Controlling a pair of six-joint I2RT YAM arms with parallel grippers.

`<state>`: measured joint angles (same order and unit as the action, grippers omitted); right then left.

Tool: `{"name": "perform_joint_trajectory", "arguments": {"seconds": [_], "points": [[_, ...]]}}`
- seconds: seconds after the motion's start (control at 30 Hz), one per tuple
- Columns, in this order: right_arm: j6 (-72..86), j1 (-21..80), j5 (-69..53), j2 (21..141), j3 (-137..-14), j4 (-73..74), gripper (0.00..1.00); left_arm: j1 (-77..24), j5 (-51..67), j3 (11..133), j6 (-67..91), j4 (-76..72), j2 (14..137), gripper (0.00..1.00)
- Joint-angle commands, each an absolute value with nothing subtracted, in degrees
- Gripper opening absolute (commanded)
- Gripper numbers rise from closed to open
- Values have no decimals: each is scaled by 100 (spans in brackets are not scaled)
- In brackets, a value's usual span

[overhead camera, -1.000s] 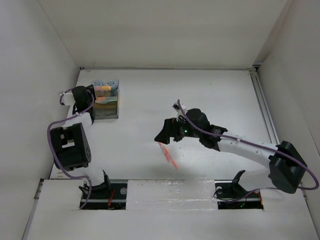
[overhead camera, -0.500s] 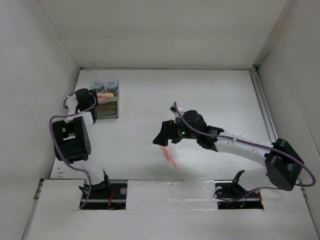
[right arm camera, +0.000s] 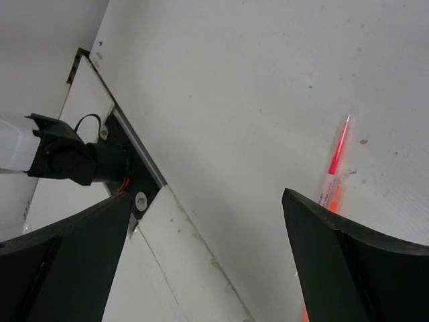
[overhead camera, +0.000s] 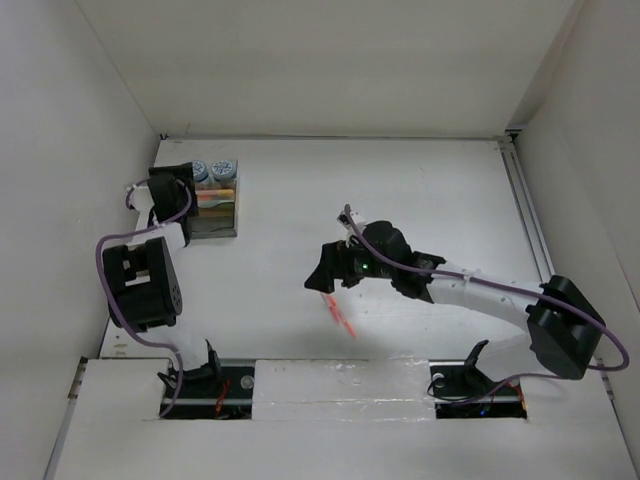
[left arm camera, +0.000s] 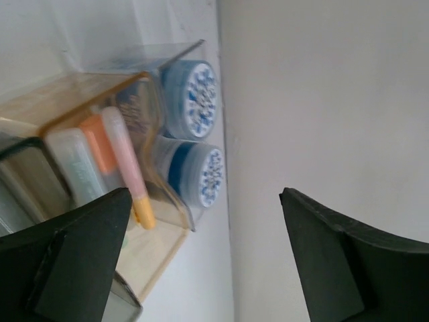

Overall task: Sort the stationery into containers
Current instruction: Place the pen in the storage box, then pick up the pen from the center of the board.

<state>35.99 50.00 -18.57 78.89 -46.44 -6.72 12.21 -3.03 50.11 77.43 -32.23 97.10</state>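
Spanning the frame, the table [overhead camera: 420,200] carries the organiser tray [overhead camera: 212,208] at upper left, the left pincer [left arm camera: 204,198] gaping empty beside it. At centre the right pincer [right arm camera: 208,196] gapes empty near a pink-red pen [overhead camera: 337,315] lying flat.

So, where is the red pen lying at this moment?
In the top view, the red pen lies flat on the table near its front edge, slightly left of centre, just beneath the open right gripper, far from the clear plastic tray.

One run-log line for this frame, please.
left gripper open beside organiser tray | right gripper open near red pen | pen lying on table, ungrasped
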Motion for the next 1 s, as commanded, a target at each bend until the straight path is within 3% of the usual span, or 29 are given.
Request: {"name": "perform_joint_trajectory", "arguments": {"seconds": [0.0,0.07,0.27,0.5,0.7,0.83,0.97], "points": [[3463,5054,-1556,8085,-4983,-617,100,1230,-62,5648,7428,-3262,9019,93],[3410,5054,-1294,8086,-5036,-283,100,1230,166,6071,7147,-2534,8790,100],[3332,5290,86,7963,-5229,824,100,1230,1061,6943,6146,-864,7913,100],[3209,5195,1388,7901,-5467,1871,96,1230,2284,5277,5415,-591,6016,100],[2480,4448,1064,8269,-5879,1994,93,1230,2461,4685,3940,403,5081,100],[1585,4017,713,8517,-6257,2188,96,1230,2592,4563,3322,888,5080,100],[969,3482,108,8823,-6346,2136,96,1230,3566,4438,3261,651,5395,100]]}}
